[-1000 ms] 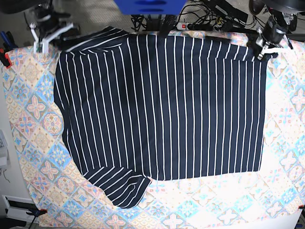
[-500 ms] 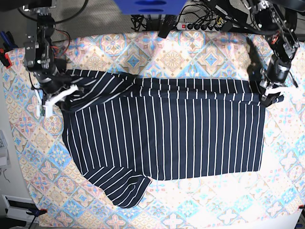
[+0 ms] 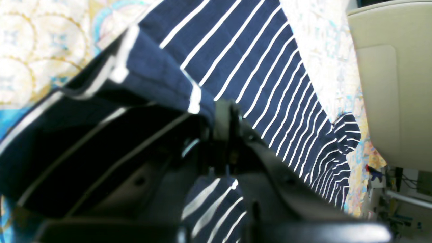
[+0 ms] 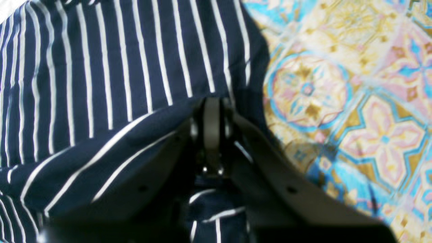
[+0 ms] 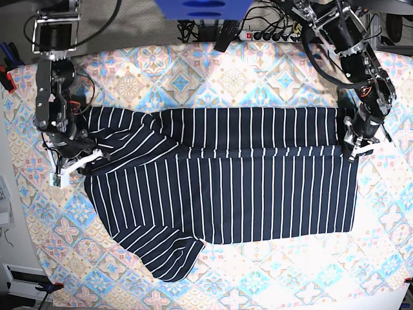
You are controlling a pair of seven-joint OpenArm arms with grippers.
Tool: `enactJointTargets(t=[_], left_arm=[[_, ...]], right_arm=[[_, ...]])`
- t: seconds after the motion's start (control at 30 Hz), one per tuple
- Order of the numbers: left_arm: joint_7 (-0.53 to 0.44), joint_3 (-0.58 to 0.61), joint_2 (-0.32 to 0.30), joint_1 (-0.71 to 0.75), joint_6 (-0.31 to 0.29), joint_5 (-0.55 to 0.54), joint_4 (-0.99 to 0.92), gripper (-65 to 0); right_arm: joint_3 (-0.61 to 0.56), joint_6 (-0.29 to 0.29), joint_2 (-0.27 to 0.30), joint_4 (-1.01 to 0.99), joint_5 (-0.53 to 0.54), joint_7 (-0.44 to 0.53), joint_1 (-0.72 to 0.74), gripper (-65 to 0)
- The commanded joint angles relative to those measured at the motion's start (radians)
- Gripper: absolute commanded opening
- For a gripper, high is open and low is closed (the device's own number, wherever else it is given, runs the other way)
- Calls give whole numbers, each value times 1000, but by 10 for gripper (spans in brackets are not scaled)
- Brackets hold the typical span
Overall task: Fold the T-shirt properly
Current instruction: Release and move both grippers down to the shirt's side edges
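patterned cloth (image 5: 213, 71) now bare; t-shirt (image 5: 226, 187) top edge apparently folded down.

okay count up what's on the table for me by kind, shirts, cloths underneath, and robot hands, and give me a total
Striped T-shirt: 1
Patterned cloth under it: 1
Robot hands: 2, the left hand and the right hand, each shut on the shirt's folded-over edge
Total: 4

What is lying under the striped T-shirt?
Under the T-shirt lies the pastel tile-patterned cloth, visible all around it. The shirt's far band is folded onto its body. Whatever is beneath the cloth stays hidden.
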Motion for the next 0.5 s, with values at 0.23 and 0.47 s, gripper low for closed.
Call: enactJointTargets(t=[0.23, 0.47], left_arm=[[-19, -6, -16, -56, -10, 16, -52, -650], [-21, -5, -18, -65, -10, 16, -109, -650]], right_arm=[[-129, 4, 13, -157, 3, 146, 134, -648], [-226, 4, 13, -279, 1, 276, 163, -643]])
